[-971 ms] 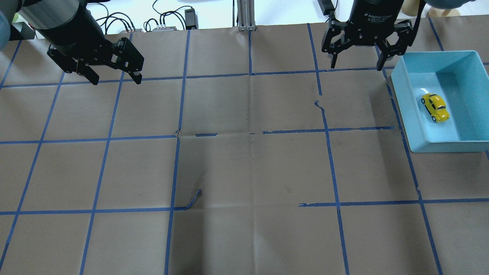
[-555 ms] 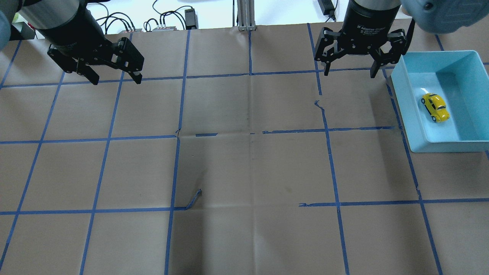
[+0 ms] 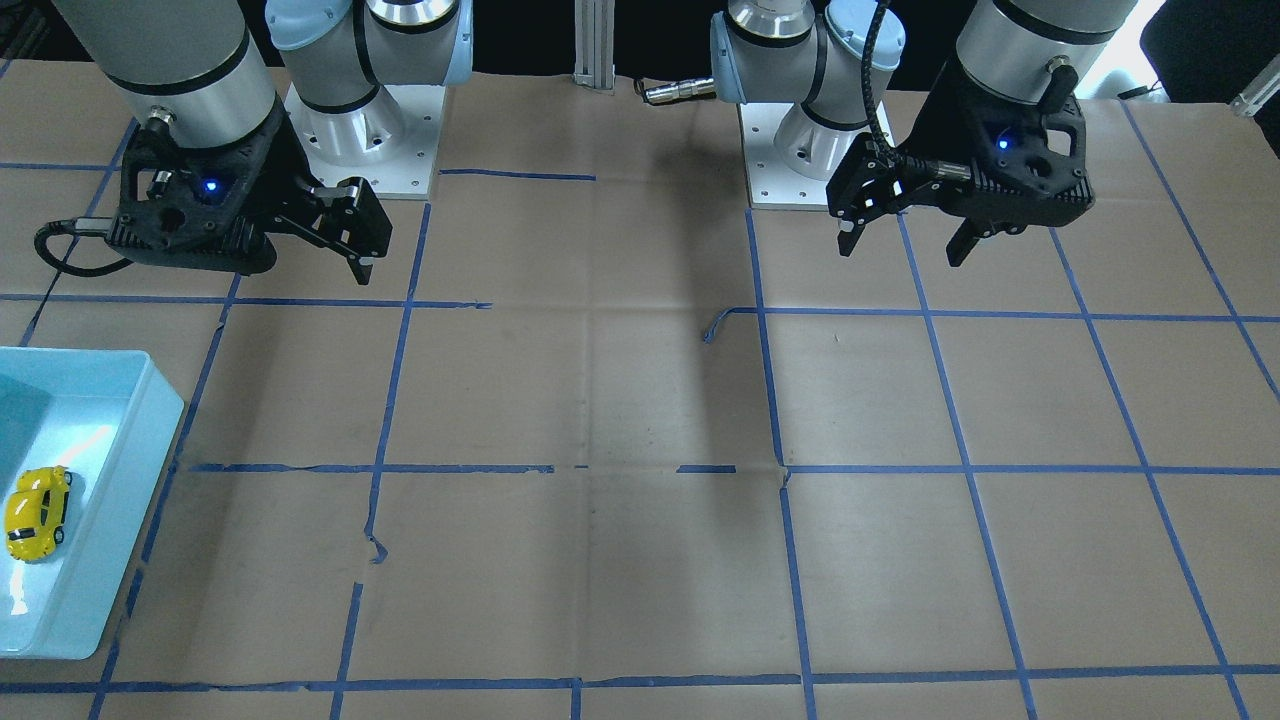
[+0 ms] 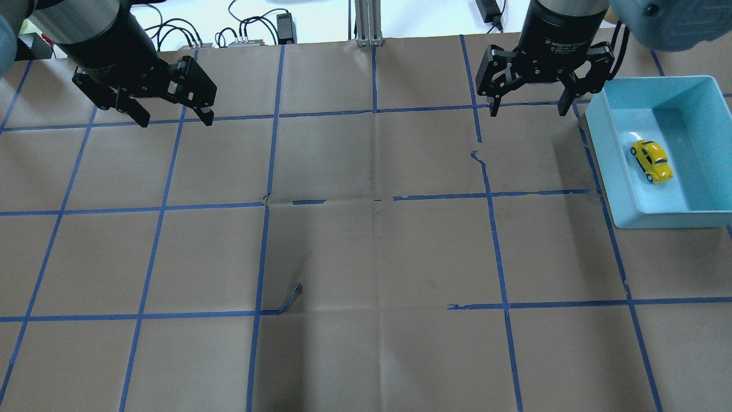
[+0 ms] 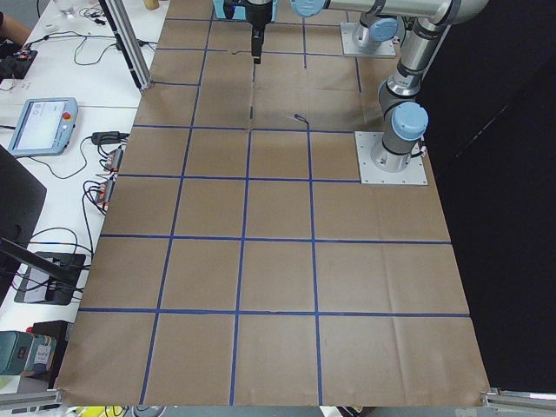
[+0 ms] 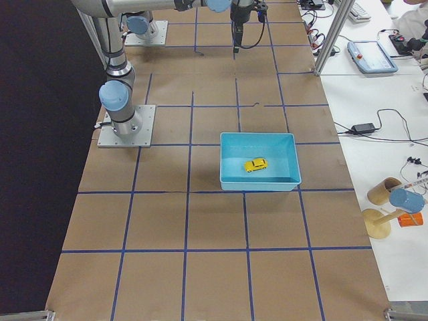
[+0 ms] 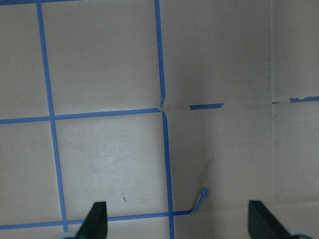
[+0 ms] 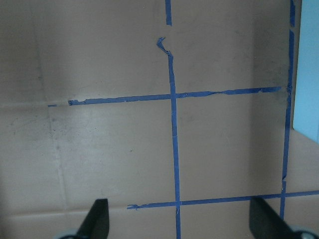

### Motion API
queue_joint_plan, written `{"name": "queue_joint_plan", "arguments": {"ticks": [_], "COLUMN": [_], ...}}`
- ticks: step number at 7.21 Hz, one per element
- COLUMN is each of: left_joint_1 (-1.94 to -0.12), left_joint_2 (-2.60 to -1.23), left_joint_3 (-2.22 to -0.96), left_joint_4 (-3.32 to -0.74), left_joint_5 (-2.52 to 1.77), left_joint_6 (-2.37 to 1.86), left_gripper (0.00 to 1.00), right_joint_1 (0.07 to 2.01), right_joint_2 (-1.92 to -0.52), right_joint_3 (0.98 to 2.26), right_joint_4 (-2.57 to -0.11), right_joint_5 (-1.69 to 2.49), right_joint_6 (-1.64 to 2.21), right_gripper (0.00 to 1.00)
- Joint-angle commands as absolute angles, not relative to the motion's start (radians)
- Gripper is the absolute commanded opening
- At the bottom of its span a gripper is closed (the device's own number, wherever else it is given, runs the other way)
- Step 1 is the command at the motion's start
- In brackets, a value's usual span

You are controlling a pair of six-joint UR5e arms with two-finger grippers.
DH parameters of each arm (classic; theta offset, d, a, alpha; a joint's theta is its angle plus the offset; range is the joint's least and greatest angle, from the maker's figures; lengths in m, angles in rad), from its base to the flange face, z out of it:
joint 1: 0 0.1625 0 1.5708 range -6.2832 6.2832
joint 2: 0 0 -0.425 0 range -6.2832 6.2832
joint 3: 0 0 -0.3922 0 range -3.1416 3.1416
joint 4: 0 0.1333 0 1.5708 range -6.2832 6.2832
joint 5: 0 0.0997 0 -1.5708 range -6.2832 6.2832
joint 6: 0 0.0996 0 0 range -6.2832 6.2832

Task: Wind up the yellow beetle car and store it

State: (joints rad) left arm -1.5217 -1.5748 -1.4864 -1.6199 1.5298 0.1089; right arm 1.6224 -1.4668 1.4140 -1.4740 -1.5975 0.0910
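change: in the overhead view the right gripper (image 4: 528, 113) has edged slightly toward 3 o'clock from 0.6 s ago; the left gripper (image 4: 175, 122) and the car have not moved.
right gripper: fingers spread wide, holding nothing, above the tabletop (image 4: 372, 257) just beside the tray's 10 o'clock corner.
yellow beetle car (image 4: 652, 161): on its wheels inside the light-blue tray (image 4: 606, 166), at about 4 o'clock from the right gripper, apart from it.
left gripper: spread, empty, well apart from the car toward 9 o'clock.
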Motion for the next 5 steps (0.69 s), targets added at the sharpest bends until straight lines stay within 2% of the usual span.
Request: {"name": "queue_joint_plan", "arguments": {"ticks": [1, 5], "left_joint_1": [-1.522, -1.522], "left_joint_2": [-1.574, -1.575], "left_joint_3": [-1.486, -1.486], "left_joint_4": [-1.620, -1.620], "left_joint_5": [1.534, 1.534], "left_joint_6": [0.109, 0.109], "left_gripper": [0.99, 0.99], "right_joint_1": [1.612, 1.603], "right_joint_2": [-1.471, -1.474], "right_joint_3": [1.414, 1.430], "right_joint_4": [-1.476, -1.485], "right_joint_5": [-1.598, -1.571], "right_joint_6": [0.054, 0.055], "right_gripper": [1.00, 1.00]}}
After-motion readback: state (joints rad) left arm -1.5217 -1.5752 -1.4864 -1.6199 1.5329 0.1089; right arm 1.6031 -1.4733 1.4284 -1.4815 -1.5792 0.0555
